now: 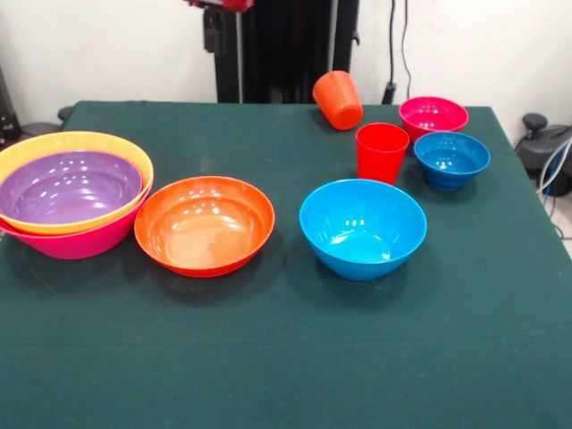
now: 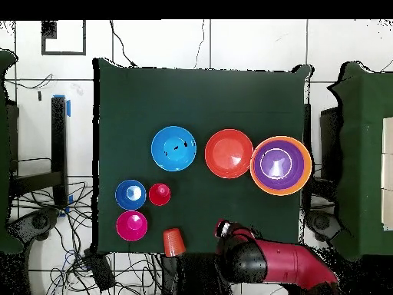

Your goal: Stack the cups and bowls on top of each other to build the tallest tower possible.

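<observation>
From the front, the arm is drawn back; only red and black hardware shows at the top edge, the end effector's black fingers included. On the green surface (image 1: 286, 357) the tower (image 1: 71, 192) has begun: purple bowl (image 1: 70, 185) nested in the yellow-orange bowl (image 1: 134, 161), that one inside the big pink bowl (image 1: 85, 243). Touching it sits the red-orange bowl (image 1: 204, 223), possibly two nested, hard to tell. The medium blue bowl (image 1: 362, 228) stands alone; behind it the red cup (image 1: 382, 152) is upright, with the small blue bowl (image 1: 451, 159) and the small magenta bowl (image 1: 433, 116) beside it. The orange cup (image 1: 338, 100) lies tipped on its side.

Now overhead. The end effector (image 2: 223, 229) hangs at the robot's edge of the surface; I can't tell whether its fingers are apart or together. The orange cup (image 2: 174, 240) is nearest, just beside it on one side. The tower (image 2: 281, 165) lies farther out on the other side, and the red-orange bowl (image 2: 229, 154) almost straight ahead, well apart.

The risks, as I judge them: that toppled cup could roll off the near edge if it is nudged. The glossy bowl rims may slip in a pinch. And a bowl dropped off-centre could sit crooked and unsettle the pile.
</observation>
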Controlling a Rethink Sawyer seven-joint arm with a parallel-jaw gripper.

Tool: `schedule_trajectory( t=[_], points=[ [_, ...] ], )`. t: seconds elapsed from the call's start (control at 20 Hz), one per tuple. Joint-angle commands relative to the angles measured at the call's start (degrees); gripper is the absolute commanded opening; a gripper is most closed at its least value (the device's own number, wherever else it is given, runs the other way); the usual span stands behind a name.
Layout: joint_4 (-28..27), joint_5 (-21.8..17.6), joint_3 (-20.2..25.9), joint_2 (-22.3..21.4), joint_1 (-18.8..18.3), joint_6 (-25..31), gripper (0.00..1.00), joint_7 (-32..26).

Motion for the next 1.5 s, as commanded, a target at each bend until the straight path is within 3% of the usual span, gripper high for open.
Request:
schedule_trajectory(
  t=[0.05,0.45,0.65,0.9,1.05,1.2,1.5],
  points=[
    [-9.5,2.0,5.5,6.3,4.5,4.7,0.0,0.3],
    [-7.2,4.7,5.4,6.2,10.4,0.3,0.0,4.7],
    [-7.2,6.0,3.0,8.1,14.3,-3.7,0.0,8.3],
    [-8.6,11.8,-1.4,8.3,19.7,-3.0,0.0,14.2],
    [-10.0,14.3,-2.9,8.7,21.1,-2.9,0.0,15.1],
    [-10.9,16.8,-3.9,8.3,21.6,-1.9,0.0,15.4],
    [-9.6,19.2,-0.3,3.7,16.3,3.2,0.0,8.2]
  ],
)
